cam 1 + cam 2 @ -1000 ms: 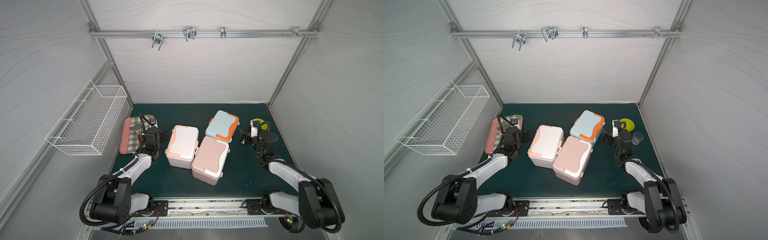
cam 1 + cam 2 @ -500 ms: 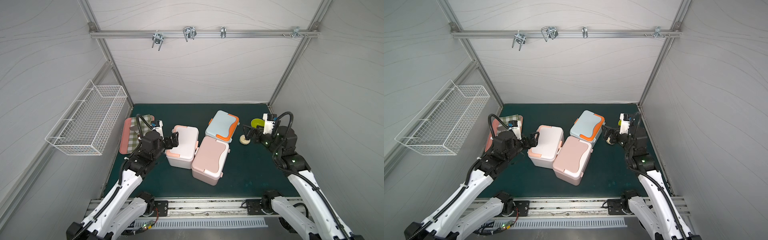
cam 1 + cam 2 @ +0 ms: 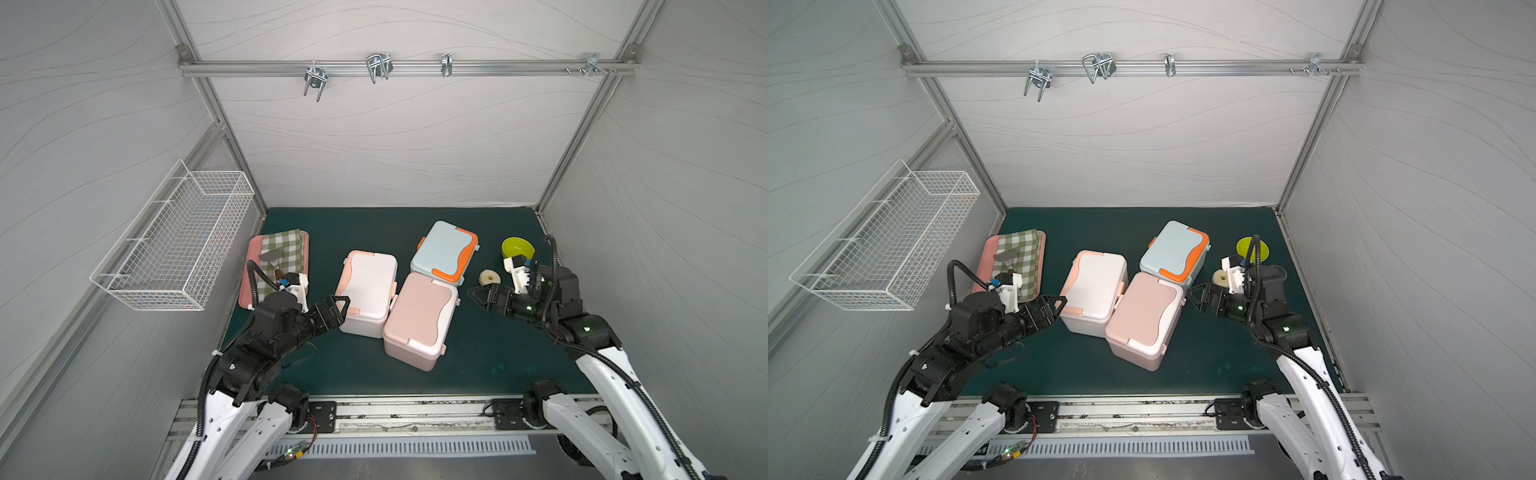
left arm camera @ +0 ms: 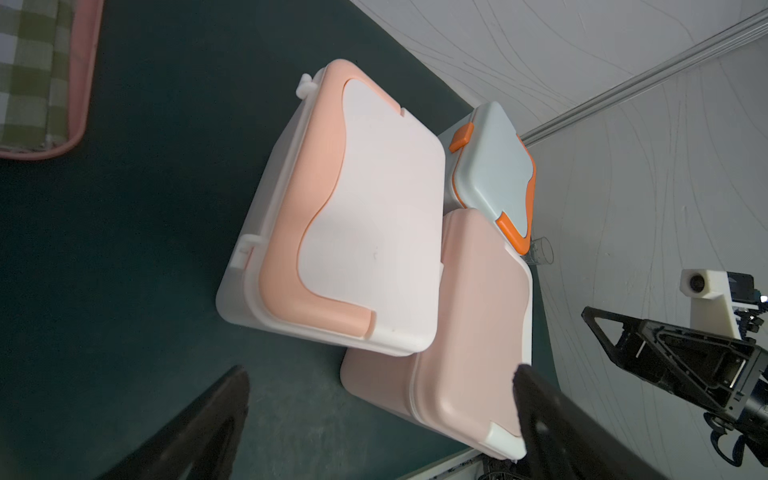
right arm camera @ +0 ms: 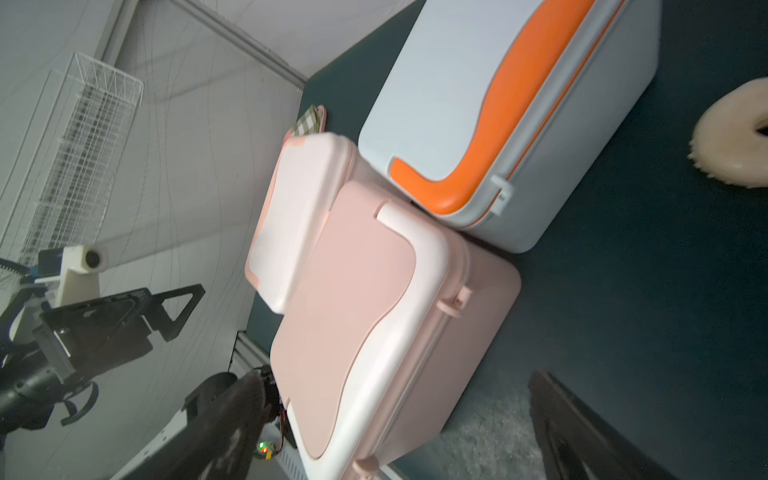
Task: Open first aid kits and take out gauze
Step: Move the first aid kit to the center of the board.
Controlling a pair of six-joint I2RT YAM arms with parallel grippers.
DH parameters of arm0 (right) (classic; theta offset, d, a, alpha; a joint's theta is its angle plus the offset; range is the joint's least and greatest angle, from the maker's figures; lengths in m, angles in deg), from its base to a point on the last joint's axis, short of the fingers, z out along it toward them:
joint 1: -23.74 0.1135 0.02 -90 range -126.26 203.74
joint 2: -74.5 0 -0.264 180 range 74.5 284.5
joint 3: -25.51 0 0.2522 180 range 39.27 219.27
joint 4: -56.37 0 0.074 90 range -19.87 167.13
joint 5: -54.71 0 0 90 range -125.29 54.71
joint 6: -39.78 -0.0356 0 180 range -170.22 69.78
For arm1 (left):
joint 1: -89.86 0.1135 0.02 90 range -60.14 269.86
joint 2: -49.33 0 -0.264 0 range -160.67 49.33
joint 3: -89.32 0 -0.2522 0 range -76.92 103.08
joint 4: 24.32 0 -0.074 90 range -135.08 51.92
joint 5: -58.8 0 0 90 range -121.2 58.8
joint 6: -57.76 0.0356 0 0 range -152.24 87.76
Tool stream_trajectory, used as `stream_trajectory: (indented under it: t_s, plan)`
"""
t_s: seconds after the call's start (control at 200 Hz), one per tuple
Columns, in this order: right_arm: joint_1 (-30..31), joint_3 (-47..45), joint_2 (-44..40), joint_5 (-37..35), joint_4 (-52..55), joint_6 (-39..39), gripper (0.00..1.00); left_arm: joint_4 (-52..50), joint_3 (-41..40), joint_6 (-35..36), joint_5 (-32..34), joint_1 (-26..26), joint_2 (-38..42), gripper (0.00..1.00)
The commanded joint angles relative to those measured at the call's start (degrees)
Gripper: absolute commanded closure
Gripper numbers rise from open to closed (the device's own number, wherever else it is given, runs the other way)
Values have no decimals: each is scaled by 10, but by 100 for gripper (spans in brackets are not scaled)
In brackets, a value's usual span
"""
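- In both top views we see the left gripper (image 3: 337, 307) hovering with its jaws spread wide and nothing between them. The white-and-peach first aid kit (image 3: 365, 291) sits just ahead of its tips.
- The right gripper (image 3: 478, 296) is also wide apart and empty. The pale pink first aid kit (image 3: 419, 320) lies just ahead of it, not touched, and the light blue first aid kit (image 3: 442, 253) with orange trim sits ahead and farther back.
- The three kits stand packed together between the two grippers on the dark green mat (image 3: 361, 232), every lid shut.
- Behind the left gripper lies a pink tray (image 3: 248, 270) with a checked cloth. Beside the right gripper we find a cream ring (image 3: 489, 276), with a green bowl (image 3: 512, 252) past it.
- In the left wrist view the fingers (image 4: 208, 415) stand far apart. The white-and-peach kit is straight ahead, the pink one is against its side, and the blue one is beyond both.
- In the right wrist view we again see a wide gap. The pink kit is directly ahead, the blue kit is behind it, and the ring is off to one side.
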Motion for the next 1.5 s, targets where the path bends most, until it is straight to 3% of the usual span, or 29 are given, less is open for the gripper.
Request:
stream_trajectory:
  t_s: [0.0, 0.18, 0.41, 0.62, 0.805, 0.946, 1.076, 1.246, 1.496]
  plan:
    - [51, 0, 8, -31, 60, -20, 2, -65, 0, -50, -16, 0, 14, 1]
    - [124, 2, 26, -64, 79, -34, 3, -68, -49, -74, -112, -3, -2, 2]
    - [166, -2, 42, -73, 72, -38, 3, 11, -93, -124, -98, -52, -15, 2]
    - [170, -9, 60, -93, 64, -35, 3, 129, -113, -153, -77, -106, -104, 2]
    - [169, 2, 75, -115, 71, -38, 3, 222, -95, -135, -60, -106, -210, 1]
    - [167, 17, 85, -140, 80, -36, 2, 261, -36, -98, -52, -97, -308, 1]
    - [141, 52, 115, -153, 86, -25, 1, 287, 33, -63, -64, -69, -404, 1]
    - [56, 90, 177, -112, 33, -12, 1, 287, 126, -25, -79, -33, -512, 1]
    - [-17, 166, 334, -74, -43, -20, 1, 262, 178, 19, -59, 52, -575, 1]
